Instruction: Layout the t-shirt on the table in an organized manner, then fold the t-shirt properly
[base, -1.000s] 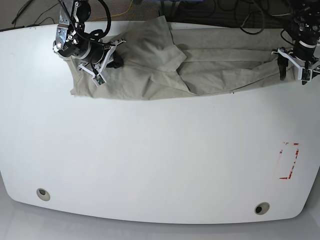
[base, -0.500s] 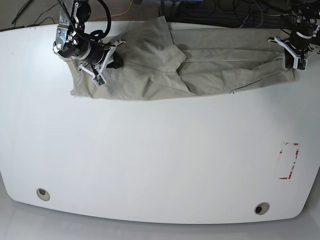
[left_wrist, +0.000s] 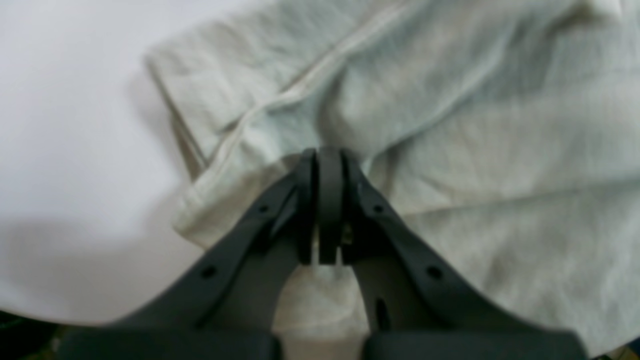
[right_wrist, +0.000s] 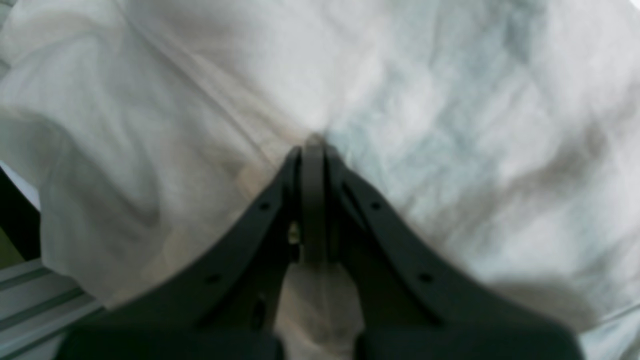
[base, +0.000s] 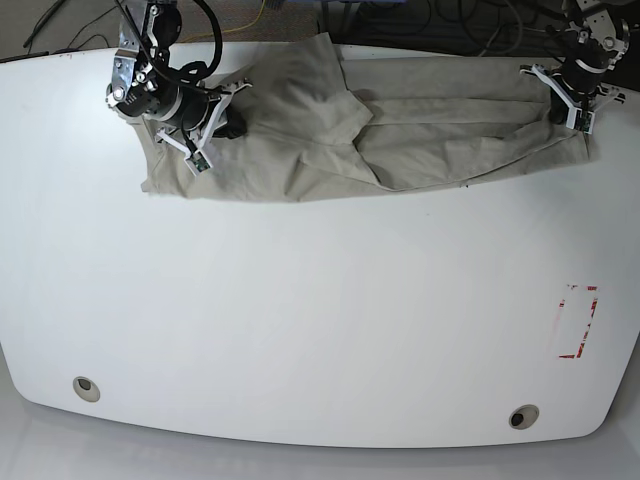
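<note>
Both grippers are pinched tight on the shirt (base: 420, 130): the left gripper (left_wrist: 327, 160) bites a hemmed corner fold, the right gripper (right_wrist: 312, 145) a bunch of wrinkled cloth. Between them the shirt lies crumpled along the table's (base: 320, 320) far edge, and a red tape outline (base: 577, 320) sits well nearer, below the left gripper.

One t-shirt (base: 400, 130), one tabletop (base: 300, 320), two grommet holes (base: 87, 388), one red tape rectangle (base: 578, 321), two arms (base: 150, 85).
</note>
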